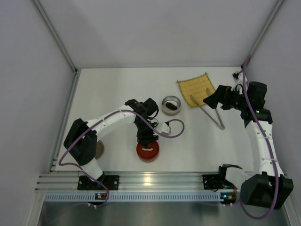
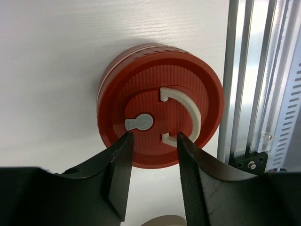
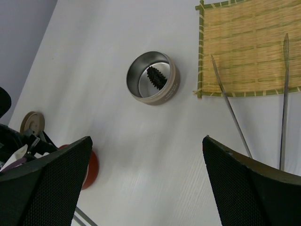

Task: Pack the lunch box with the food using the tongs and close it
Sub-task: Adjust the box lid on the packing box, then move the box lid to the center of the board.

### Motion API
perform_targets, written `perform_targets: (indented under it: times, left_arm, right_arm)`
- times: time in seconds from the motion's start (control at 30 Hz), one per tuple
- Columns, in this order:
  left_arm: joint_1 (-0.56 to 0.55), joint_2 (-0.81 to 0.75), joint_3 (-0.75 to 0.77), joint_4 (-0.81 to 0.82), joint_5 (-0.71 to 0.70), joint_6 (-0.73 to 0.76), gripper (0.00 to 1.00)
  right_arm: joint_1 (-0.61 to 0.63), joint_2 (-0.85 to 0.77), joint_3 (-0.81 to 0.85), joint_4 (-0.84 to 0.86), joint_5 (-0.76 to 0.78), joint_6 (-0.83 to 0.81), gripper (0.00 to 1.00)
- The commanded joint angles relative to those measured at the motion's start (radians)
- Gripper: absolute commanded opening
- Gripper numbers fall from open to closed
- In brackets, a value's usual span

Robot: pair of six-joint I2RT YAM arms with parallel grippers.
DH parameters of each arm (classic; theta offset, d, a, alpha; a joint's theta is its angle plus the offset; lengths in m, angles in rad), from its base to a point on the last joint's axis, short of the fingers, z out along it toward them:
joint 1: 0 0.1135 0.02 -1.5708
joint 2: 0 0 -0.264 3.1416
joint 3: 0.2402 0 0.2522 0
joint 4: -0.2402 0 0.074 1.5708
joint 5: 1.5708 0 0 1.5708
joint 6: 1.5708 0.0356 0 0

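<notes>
My left gripper (image 2: 154, 136) stands parted over the red lid (image 2: 160, 75), contents hidden. My right gripper (image 3: 146, 140) gapes near the half-seen tongs (image 3: 233, 110).

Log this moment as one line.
left fingers: parted over red lid; right fingers: open by tongs; dark food: in steel tin

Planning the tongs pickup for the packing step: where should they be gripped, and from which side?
Likely mid-length, from above, fingers straddling both thin arms of the tongs: they lie flat, tips spread on the mat, arms converging toward the joined end.
</notes>
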Motion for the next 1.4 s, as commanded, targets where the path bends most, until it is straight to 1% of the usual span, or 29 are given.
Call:
perform_targets:
  times: [0.0, 0.1, 0.13, 0.23, 0.27, 0.33, 0.37, 0.4, 0.43, 0.47, 0.53, 0.57, 0.63, 0.67, 0.73, 0.77, 0.83, 0.87, 0.93, 0.97, 1.0, 1.03, 1.2, 1.37]
  left_arm:
    - [-0.011, -0.079, -0.019, -0.025, 0.043, -0.002, 0.47]
    - [-0.020, -0.108, -0.035, -0.030, 0.046, -0.026, 0.50]
    - [-0.023, -0.119, -0.042, -0.026, 0.042, -0.035, 0.53]
    - [-0.020, -0.173, -0.055, 0.013, 0.001, -0.112, 0.54]
    - [0.011, -0.193, -0.061, 0.027, -0.022, -0.164, 0.55]
    - [0.076, -0.263, -0.071, 0.024, 0.000, -0.187, 0.55]
    - [0.154, -0.297, -0.080, 0.011, 0.011, -0.178, 0.55]
    - [0.197, -0.312, -0.086, -0.004, 0.010, -0.167, 0.54]
    - [0.246, -0.322, -0.094, -0.034, 0.002, -0.134, 0.54]
    - [0.348, -0.331, -0.095, -0.054, -0.004, -0.109, 0.53]
    - [0.455, -0.323, -0.092, -0.099, -0.007, -0.054, 0.51]
    - [0.563, -0.304, -0.092, -0.132, -0.009, -0.001, 0.50]
    - [0.666, -0.268, -0.091, -0.157, -0.038, 0.062, 0.49]
    - [0.750, -0.227, -0.091, -0.171, -0.055, 0.075, 0.48]
    - [0.827, -0.187, -0.097, -0.167, -0.105, 0.071, 0.45]
    - [0.875, -0.146, -0.098, -0.164, -0.122, 0.036, 0.43]
    - [0.909, -0.112, -0.100, -0.164, -0.139, -0.009, 0.39]
    - [0.923, -0.095, -0.108, -0.154, -0.144, -0.076, 0.38]
    - [0.921, -0.092, -0.143, -0.127, -0.164, -0.127, 0.39]
    - [0.923, -0.095, -0.157, -0.115, -0.174, -0.185, 0.40]
    - [0.921, -0.098, -0.170, -0.096, -0.184, -0.213, 0.41]
    - [0.918, -0.098, -0.201, -0.066, -0.214, -0.265, 0.42]
    - [0.865, -0.108, -0.285, 0.060, -0.326, -0.426, 0.42]
    - [0.842, -0.086, -0.325, 0.119, -0.407, -0.499, 0.41]
  right_arm:
    - [-0.019, 0.001, 0.007, 0.031, -0.020, -0.007, 1.00]
    - [-0.019, 0.004, 0.011, 0.026, -0.020, -0.007, 0.99]
    - [-0.021, 0.006, 0.012, 0.026, -0.020, -0.007, 0.99]
    - [-0.019, 0.004, 0.020, 0.015, -0.019, -0.015, 0.99]
    - [-0.019, 0.004, 0.030, 0.006, -0.020, -0.021, 0.99]
    - [-0.019, -0.005, 0.035, -0.020, -0.022, -0.047, 0.99]
    - [-0.021, -0.008, 0.032, -0.023, -0.020, -0.051, 0.99]
    - [-0.019, -0.011, 0.031, -0.023, -0.020, -0.058, 0.99]
    - [-0.019, -0.010, 0.029, -0.023, -0.023, -0.059, 0.99]
    - [-0.021, -0.007, 0.030, -0.023, -0.026, -0.058, 0.99]
    - [-0.019, 0.006, 0.035, -0.018, -0.038, -0.052, 0.99]
    - [-0.019, 0.010, 0.035, -0.015, -0.042, -0.047, 0.99]
    - [-0.019, 0.020, 0.037, -0.009, -0.049, -0.039, 0.99]
    - [-0.019, 0.024, 0.040, -0.009, -0.051, -0.039, 0.99]
    - [-0.019, 0.023, 0.038, -0.011, -0.051, -0.048, 0.99]
    - [-0.019, 0.023, 0.037, -0.012, -0.049, -0.053, 0.99]
    - [-0.019, 0.020, 0.035, -0.017, -0.048, -0.061, 0.99]
    - [-0.019, 0.023, 0.031, -0.020, -0.046, -0.064, 0.99]
    - [-0.019, 0.027, 0.027, -0.025, -0.043, -0.071, 0.99]
    - [-0.019, 0.029, 0.024, -0.026, -0.046, -0.073, 1.00]
    - [-0.019, 0.030, 0.024, -0.026, -0.046, -0.079, 0.99]
    - [-0.021, 0.033, 0.023, -0.026, -0.046, -0.081, 0.99]
    - [-0.019, 0.050, 0.009, -0.014, -0.057, -0.081, 0.99]
    - [-0.019, 0.056, 0.007, -0.017, -0.063, -0.085, 0.99]
